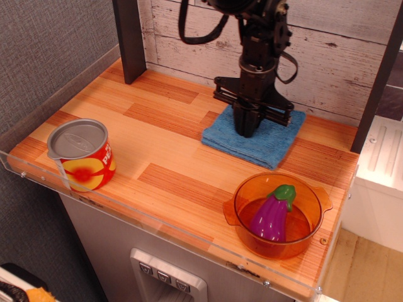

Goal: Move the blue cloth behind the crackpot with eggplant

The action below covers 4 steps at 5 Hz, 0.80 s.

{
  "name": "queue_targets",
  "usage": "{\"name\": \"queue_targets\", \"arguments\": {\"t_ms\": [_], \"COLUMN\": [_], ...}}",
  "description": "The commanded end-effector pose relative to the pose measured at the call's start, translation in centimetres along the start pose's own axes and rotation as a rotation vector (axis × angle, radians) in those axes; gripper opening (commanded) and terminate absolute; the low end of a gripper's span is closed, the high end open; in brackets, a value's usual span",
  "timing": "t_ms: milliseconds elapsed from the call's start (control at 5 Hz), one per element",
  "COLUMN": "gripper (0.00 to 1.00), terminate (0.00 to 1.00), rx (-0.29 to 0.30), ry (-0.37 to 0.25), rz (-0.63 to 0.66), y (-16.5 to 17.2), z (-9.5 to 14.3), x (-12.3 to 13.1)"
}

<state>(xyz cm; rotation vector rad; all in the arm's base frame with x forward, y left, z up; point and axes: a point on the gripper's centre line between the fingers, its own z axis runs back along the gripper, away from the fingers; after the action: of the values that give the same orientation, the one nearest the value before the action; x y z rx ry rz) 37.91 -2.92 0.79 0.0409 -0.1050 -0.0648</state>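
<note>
In the one view, from above and in front, the black tool (247, 129) points straight down with its fingers drawn close together, their tips pressed into the blue cloth (252, 138). Whether they pinch a fold of the fabric or only press on it cannot be told.

The blue cloth lies directly under the tool, flat on the wooden desk (170, 157) near the plank wall at the back. It is a folded, roughly square piece of bright blue terry with a nubby surface, and its layered edges show along the near side.

In front of the tool and slightly to the viewer's right, close to the desk's near edge, stands the crackpot (277, 214), a round, see-through orange pot with two small side handles. Inside it the eggplant (272, 215) leans, glossy purple with a green stem cap uppermost. The cloth's near corner is close to the pot's far rim but apart from it.

Well away to the viewer's left of the tool, near the front corner, stands a red and yellow tin can (80, 154) with a grey lid. White lettering shows at its right edge, too cut off to read.
</note>
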Motion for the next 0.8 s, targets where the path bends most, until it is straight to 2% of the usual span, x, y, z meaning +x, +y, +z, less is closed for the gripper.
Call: {"name": "queue_targets", "arguments": {"t_ms": [0, 400, 600], "gripper": [0.0, 0.0, 0.0], "terminate": [0.0, 0.0, 0.0], "rx": [-0.02, -0.022, -0.012], "ry": [0.012, 0.036, 0.03], "rz": [-0.031, -0.025, -0.015], "y": [-3.3, -4.8, -4.7], "z": [0.1, 0.4, 0.9], "x": [0.2, -0.3, -0.6]}}
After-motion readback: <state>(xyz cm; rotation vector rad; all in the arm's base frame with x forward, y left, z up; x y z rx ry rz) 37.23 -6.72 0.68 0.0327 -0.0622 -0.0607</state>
